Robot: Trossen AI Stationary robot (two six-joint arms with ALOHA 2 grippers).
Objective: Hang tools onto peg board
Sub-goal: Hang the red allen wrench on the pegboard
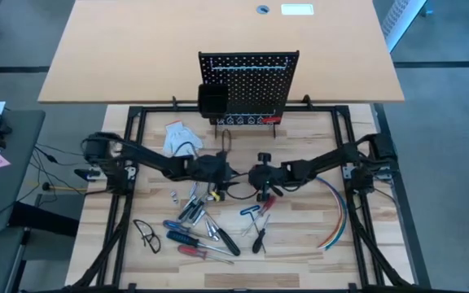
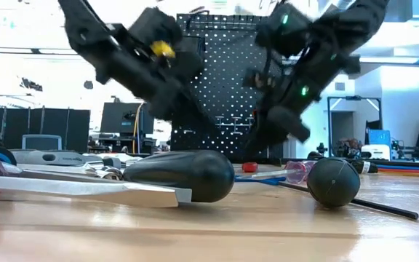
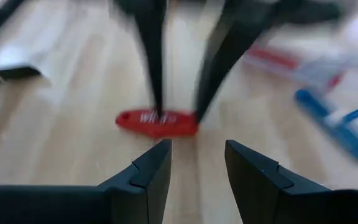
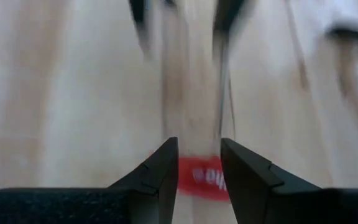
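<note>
A short red tool piece with white lettering (image 3: 157, 121) lies flat on the wooden table near its middle. My right gripper (image 4: 199, 158) comes down on it, one finger over its middle and one near one end. My left gripper (image 3: 197, 158) stands open a little before it, facing it, nothing between its fingers. In the high view both grippers meet mid-table, left (image 1: 228, 175) and right (image 1: 249, 181). Several loose tools (image 1: 202, 224) lie on the near part of the table. The peg board (image 1: 251, 85) stands upright at the far edge. My right gripper has its two fingers over the red piece, one fingertip (image 3: 157, 106) at one end (image 3: 126, 119) and the other near the middle, so the fingers lie along its length. They slant down from above. The piece lies flat on the table.
A white glove (image 1: 177, 134) lies left of the peg board's foot, and a bundle of coloured cables (image 1: 336, 213) curves at the right. A blue T-handle key (image 1: 255, 210), screwdrivers and glasses (image 1: 146, 236) lie near. A black-handled screwdriver (image 2: 188, 175) fills the low view's front.
</note>
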